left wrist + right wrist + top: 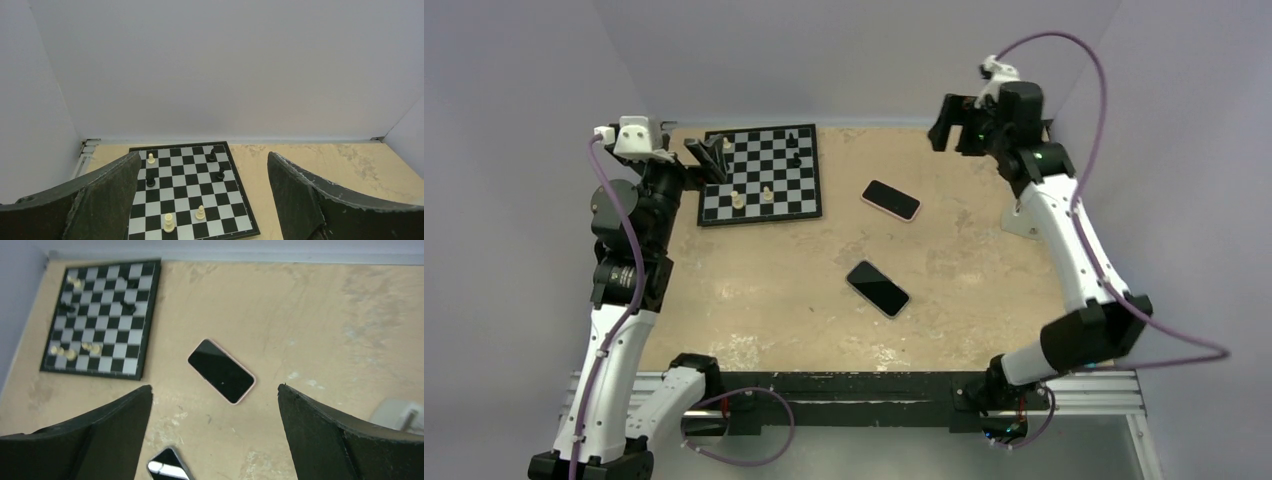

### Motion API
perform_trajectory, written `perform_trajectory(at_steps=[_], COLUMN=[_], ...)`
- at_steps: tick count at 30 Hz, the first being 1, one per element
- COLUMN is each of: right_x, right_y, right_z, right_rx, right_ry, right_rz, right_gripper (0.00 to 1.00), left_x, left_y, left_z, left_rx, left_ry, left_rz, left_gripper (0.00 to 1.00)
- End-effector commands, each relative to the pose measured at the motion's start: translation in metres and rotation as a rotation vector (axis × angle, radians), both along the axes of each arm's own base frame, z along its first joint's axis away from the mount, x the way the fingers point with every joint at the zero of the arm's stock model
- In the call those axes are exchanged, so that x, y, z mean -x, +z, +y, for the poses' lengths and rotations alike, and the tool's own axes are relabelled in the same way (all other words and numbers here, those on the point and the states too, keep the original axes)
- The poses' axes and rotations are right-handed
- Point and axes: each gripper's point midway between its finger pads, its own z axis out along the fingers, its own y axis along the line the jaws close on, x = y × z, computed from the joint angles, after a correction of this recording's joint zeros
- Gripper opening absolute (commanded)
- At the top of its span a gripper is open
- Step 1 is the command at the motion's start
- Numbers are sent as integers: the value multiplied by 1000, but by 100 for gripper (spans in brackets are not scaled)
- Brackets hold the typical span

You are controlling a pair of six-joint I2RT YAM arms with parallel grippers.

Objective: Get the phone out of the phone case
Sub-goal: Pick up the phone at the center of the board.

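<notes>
Left gripper (204,157) and right gripper (215,387) gape wide, empty; slim black-screened, pink-rimmed phone (221,371) lies face-up just ahead of the right.

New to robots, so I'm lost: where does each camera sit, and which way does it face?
Top: above, behind the arms, looking down on the table; both arms show.
Left wrist: on the left hand, facing the far wall over the chessboard; fingers show.
Right wrist: on the right hand, looking down at the pink-rimmed phone; fingers show.
All share the chessboard.
</notes>
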Motion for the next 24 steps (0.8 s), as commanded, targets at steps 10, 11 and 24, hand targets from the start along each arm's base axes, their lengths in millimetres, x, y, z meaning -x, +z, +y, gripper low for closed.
perform_trajectory(at_steps=[10, 11, 24], right_x=[95, 104, 169], right_y=[-206, -217, -297], right_z=[187, 191, 172], right_rx=[643, 638, 647], right_ry=[760, 789, 798], right_rz=[478, 511, 708], right_gripper=[99, 99, 99], left_x=[-2, -2, -5], left_y=[10, 10, 7], left_z=[-10, -9, -11], left_rx=[12, 13, 23], left_ry=[-48, -46, -55], left_rz=[-24, -23, -7], left_gripper=[100, 100, 100])
